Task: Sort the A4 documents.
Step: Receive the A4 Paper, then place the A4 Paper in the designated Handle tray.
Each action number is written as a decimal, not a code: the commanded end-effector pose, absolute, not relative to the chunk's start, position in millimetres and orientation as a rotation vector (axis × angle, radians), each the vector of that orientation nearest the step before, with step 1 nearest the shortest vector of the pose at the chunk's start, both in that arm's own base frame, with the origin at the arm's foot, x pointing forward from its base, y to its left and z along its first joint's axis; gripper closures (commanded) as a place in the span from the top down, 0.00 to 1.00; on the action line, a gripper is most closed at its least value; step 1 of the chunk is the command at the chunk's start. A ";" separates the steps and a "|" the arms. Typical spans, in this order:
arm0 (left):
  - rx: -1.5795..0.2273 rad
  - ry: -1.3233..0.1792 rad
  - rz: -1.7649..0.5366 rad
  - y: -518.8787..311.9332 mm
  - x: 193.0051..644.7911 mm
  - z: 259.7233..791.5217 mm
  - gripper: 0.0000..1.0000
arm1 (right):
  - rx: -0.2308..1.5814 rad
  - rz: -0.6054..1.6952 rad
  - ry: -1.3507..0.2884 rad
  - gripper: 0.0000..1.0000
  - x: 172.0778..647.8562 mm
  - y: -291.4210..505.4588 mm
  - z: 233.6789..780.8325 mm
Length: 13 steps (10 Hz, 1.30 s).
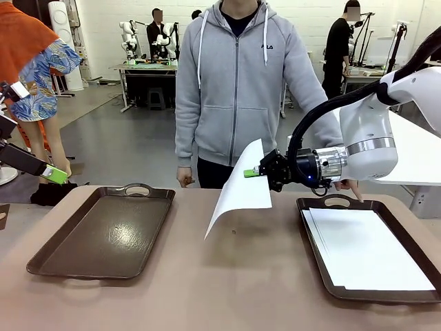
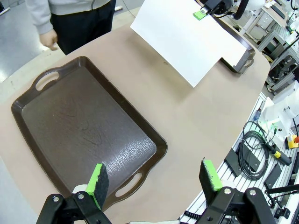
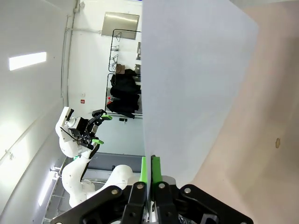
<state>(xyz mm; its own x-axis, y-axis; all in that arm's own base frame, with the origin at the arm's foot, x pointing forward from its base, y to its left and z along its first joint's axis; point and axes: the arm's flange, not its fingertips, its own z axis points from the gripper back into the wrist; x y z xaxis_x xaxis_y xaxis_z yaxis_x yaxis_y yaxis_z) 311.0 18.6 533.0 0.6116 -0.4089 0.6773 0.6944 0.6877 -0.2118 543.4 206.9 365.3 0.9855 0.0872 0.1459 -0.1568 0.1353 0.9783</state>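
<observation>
One white A4 document [image 1: 239, 189] is held by its side edge above the middle of the table, my right gripper [image 1: 253, 172] shut on it. The right wrist view shows the green pads [image 3: 143, 171] pinched on the sheet [image 3: 196, 88]. More A4 documents [image 1: 368, 249] lie stacked in the dark brown tray [image 1: 311, 227] on the right. The left tray [image 1: 103, 233] holds nothing. My left gripper [image 2: 154, 179] is open and hovers high above the near handle of that tray [image 2: 88, 135]. From there the held sheet [image 2: 184, 42] and the right gripper [image 2: 201, 14] show beyond the tray.
A person in a grey hoodie [image 1: 238, 83] stands at the far edge, one hand [image 1: 185, 178] near the table and the other [image 1: 351, 186] by the right tray's far handle. Bare tabletop [image 1: 234, 276] lies between the trays. Cables [image 2: 254, 151] lie off the table's edge.
</observation>
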 end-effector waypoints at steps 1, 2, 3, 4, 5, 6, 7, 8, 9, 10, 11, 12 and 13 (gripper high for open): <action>-0.508 -0.646 -0.679 20.7 311.8 531.8 1.00 | 1.427 0.167 -0.074 0.00 544.5 208.3 365.7; -0.508 -0.646 -0.679 20.7 311.8 531.8 1.00 | 1.427 0.167 -0.074 0.00 544.5 208.3 365.7; -0.508 -0.646 -0.679 20.7 311.8 531.8 1.00 | 1.427 0.167 -0.074 0.00 544.5 208.3 365.7; -0.508 -0.646 -0.679 20.7 311.8 531.8 1.00 | 1.427 0.167 -0.074 0.00 544.5 208.3 365.7; -0.508 -0.646 -0.679 20.7 311.8 531.8 1.00 | 1.427 0.167 -0.074 0.00 544.5 208.3 365.7; -0.508 -0.646 -0.679 20.7 311.8 531.8 1.00 | 1.427 0.167 -0.074 0.00 544.5 208.3 365.7; -0.508 -0.646 -0.679 20.7 311.8 531.8 1.00 | 1.427 0.167 -0.074 0.00 544.5 208.3 365.7; -0.508 -0.646 -0.679 20.7 311.8 531.8 1.00 | 1.427 0.167 -0.074 0.00 544.5 208.3 365.7; -0.508 -0.646 -0.679 20.7 311.8 531.8 1.00 | 1.427 0.167 -0.074 0.00 544.5 208.3 365.7; -0.508 -0.646 -0.679 20.7 311.8 531.8 1.00 | 1.427 0.167 -0.074 0.00 544.5 208.3 365.7; -0.508 -0.646 -0.679 20.7 311.8 531.8 1.00 | 1.427 0.167 -0.074 0.00 544.5 208.3 365.7; -0.508 -0.646 -0.679 20.7 311.8 531.8 1.00 | 1.427 0.167 -0.074 0.00 544.5 208.3 365.7; -0.508 -0.646 -0.679 20.7 311.8 531.8 1.00 | 1.427 0.167 -0.074 0.00 544.5 208.3 365.7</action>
